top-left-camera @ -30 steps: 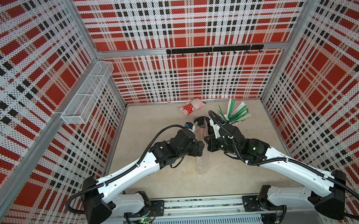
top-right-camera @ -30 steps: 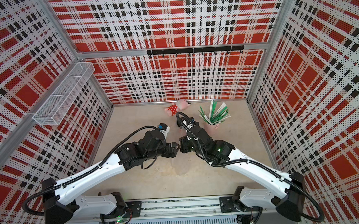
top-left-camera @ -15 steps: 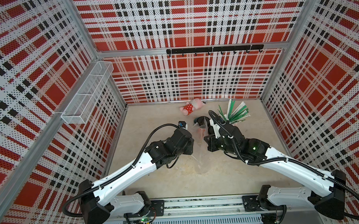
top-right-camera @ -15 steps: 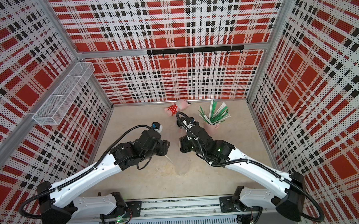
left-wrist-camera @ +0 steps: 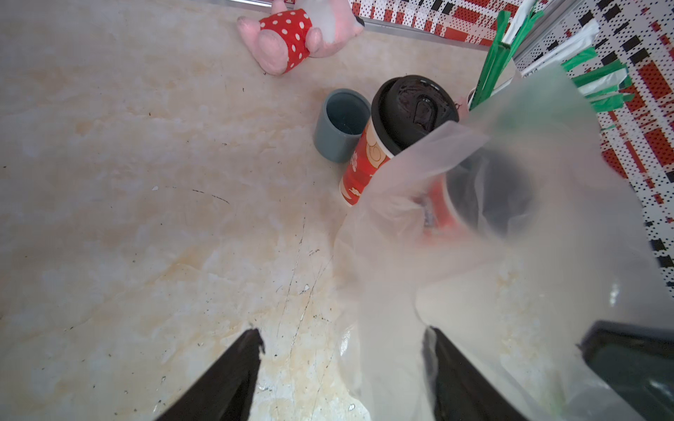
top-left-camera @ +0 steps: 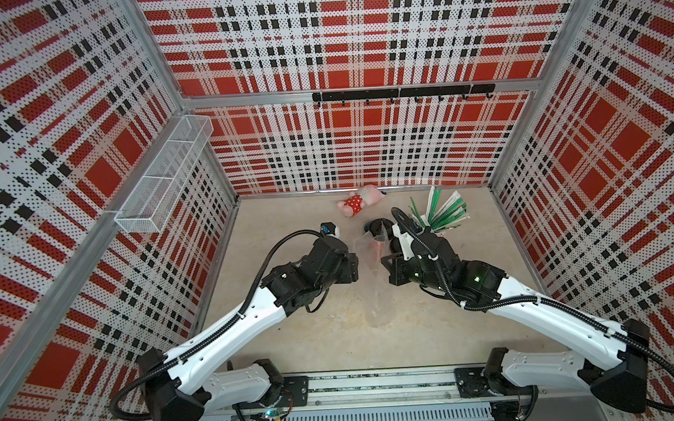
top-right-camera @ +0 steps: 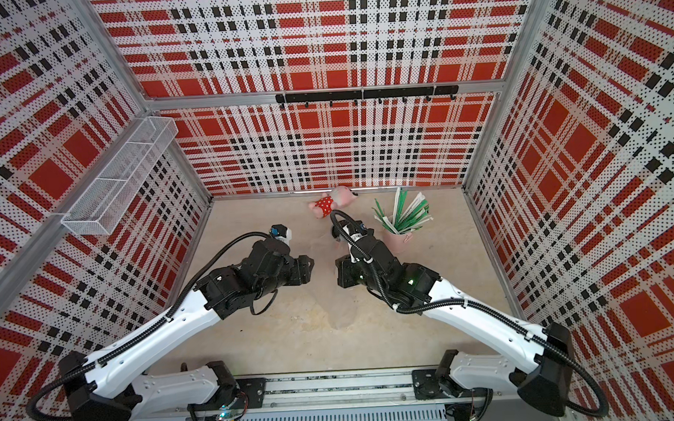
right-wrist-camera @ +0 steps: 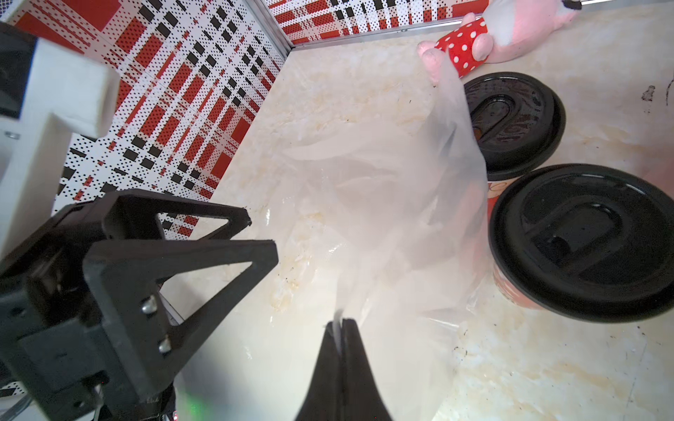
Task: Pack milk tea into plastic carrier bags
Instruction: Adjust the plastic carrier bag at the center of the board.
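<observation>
Toward the back of the bench (left-wrist-camera: 146, 182), a red milk tea cup (right-wrist-camera: 583, 240) and its twin (right-wrist-camera: 510, 120) stood upright with lids on, seemingly not yet inside the clear plastic bag (right-wrist-camera: 383, 218) draped just beside them. The right tool (right-wrist-camera: 341, 322) was pinched together on a fold of film; the left tool (left-wrist-camera: 343, 331) hung with jaws apart, close against the film. To my eye the mouth wanted spreading: the left should nip a single layer opposite the right's hold, then draw away gently, since such thin film could slip or bunch
</observation>
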You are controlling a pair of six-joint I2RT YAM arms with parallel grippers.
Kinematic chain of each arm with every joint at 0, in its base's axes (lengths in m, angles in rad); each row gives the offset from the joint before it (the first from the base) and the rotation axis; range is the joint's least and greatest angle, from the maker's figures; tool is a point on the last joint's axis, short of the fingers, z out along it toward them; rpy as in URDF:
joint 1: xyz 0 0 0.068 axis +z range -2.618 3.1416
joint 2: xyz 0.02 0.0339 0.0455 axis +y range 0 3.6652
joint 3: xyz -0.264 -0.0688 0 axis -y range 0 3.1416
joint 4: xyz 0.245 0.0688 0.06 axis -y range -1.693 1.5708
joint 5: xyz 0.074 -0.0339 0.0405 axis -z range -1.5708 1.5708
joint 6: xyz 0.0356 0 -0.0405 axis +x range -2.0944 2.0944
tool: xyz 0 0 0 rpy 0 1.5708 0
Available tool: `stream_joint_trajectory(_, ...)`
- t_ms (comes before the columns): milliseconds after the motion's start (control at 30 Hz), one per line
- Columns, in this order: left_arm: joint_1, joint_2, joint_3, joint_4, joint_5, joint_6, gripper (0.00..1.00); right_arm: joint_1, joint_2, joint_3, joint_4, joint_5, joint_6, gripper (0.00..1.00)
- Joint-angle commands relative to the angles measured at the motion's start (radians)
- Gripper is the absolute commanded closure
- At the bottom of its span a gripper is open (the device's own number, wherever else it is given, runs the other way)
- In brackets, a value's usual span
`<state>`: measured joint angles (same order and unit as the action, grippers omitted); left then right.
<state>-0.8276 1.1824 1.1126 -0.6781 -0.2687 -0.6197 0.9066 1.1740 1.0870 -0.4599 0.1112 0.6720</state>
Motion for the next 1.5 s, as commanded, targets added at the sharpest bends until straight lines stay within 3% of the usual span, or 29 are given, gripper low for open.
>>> stream_joint_trajectory(0, -0.011, 0.029, 0.006, 0.022, 0.009, 0.014, 0.27, -0.006, -0.016, -0.018, 0.023, 0.003, 0.005, 1.0)
stream_joint_trajectory(100, -0.013, 0.036, -0.002, 0.022, -0.002, 0.011, 0.3, -0.005, -0.016, -0.013, 0.018, 0.002, 0.004, 1.0)
stream_joint_trajectory(300, 0.014, -0.005, -0.025, 0.027, -0.009, -0.008, 0.55, -0.005, -0.016, -0.013, -0.003, 0.016, -0.002, 1.0)
stream_joint_trajectory(467, 0.014, -0.049, -0.059, 0.049, -0.005, -0.029, 0.69, -0.009, -0.024, -0.027, -0.003, 0.021, 0.003, 1.0)
stream_joint_trajectory(567, 0.02, -0.065, -0.09, 0.058, -0.006, -0.035, 0.69, -0.008, -0.013, -0.019, -0.009, 0.015, 0.0, 1.0)
stream_joint_trajectory(600, 0.023, -0.067, -0.098, 0.058, -0.005, -0.037, 0.64, -0.008, -0.01, -0.016, -0.012, 0.011, 0.001, 1.0)
stream_joint_trajectory(667, 0.023, -0.063, -0.103, 0.052, -0.004, -0.034, 0.42, -0.008, -0.01, -0.017, -0.01, 0.003, 0.003, 1.0)
stream_joint_trajectory(767, 0.022, -0.057, -0.103, 0.055, -0.004, -0.028, 0.34, -0.008, -0.016, -0.024, 0.0, 0.001, 0.007, 1.0)
stream_joint_trajectory(900, 0.021, -0.03, -0.084, 0.069, 0.003, -0.017, 0.35, -0.008, -0.011, -0.018, 0.0, -0.011, 0.003, 1.0)
stream_joint_trajectory(1233, 0.033, -0.064, -0.1, 0.152, 0.047, -0.043, 0.79, -0.008, -0.008, 0.0, -0.028, -0.015, -0.012, 1.0)
stream_joint_trajectory(1367, 0.039, -0.084, -0.129, 0.208, 0.09, -0.059, 0.85, -0.008, -0.016, 0.018, -0.082, 0.001, -0.029, 0.87)
stream_joint_trajectory(1433, 0.042, -0.088, -0.136, 0.215, 0.089, -0.062, 0.87, -0.009, -0.026, 0.027, -0.102, 0.005, -0.041, 0.7)
stream_joint_trajectory(1467, 0.045, -0.09, -0.14, 0.219, 0.09, -0.062, 0.89, -0.008, -0.033, 0.034, -0.115, 0.007, -0.051, 0.67)
